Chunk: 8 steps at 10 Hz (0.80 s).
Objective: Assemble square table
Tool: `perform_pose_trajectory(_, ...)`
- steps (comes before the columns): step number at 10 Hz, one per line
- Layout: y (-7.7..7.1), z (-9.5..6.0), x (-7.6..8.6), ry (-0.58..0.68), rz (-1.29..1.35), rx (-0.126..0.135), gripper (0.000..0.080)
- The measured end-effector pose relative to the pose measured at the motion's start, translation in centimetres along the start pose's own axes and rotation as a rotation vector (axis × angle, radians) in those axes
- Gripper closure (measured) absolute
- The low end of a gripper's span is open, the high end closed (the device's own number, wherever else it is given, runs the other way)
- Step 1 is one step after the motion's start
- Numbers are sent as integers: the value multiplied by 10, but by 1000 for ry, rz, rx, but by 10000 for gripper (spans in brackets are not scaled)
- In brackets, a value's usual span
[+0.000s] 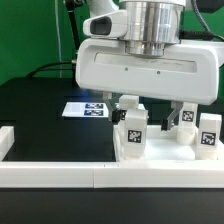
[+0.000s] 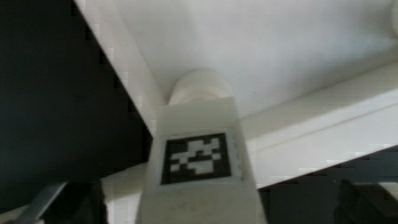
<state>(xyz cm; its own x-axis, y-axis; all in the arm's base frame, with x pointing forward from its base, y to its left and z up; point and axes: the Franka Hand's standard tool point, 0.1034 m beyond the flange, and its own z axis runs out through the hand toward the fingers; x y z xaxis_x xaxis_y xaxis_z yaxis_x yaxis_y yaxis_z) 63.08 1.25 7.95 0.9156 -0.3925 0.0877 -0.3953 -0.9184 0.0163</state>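
Observation:
The white square tabletop (image 1: 160,152) lies at the exterior view's right, against the front rail. A white tagged leg (image 1: 132,131) stands upright on it, and a second tagged leg (image 1: 208,135) stands further right. My gripper (image 1: 157,112) hangs low over the tabletop, jaws wide apart, with one finger (image 1: 128,104) on each side of the first leg. In the wrist view that leg (image 2: 199,150) fills the middle with its tag facing the camera, and the tabletop (image 2: 267,50) lies behind it. My gripper (image 2: 205,208) straddles the leg with dark gaps on both sides and touches nothing.
Long white border rails run along the front (image 1: 70,178) and the exterior view's left (image 1: 5,140). The marker board (image 1: 88,108) lies flat on the black table behind the gripper. A green backdrop stands behind.

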Motion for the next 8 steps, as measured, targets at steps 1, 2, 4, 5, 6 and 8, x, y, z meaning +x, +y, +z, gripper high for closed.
perform_pose_trajectory(1,0,0,0,0,14,0,271)
perform_pose_trajectory(2,0,0,0,0,15,0,441)
perform_pose_trajectory(4,2,1,0,-1,176,-2,509)
perform_pose_trajectory(5,3,1,0,-1,238,-2,509)
perform_pose_trajectory(6,4,2,0,3,345,-1,509)
perform_pose_trajectory(8,4,2,-4,24,645,0,509)
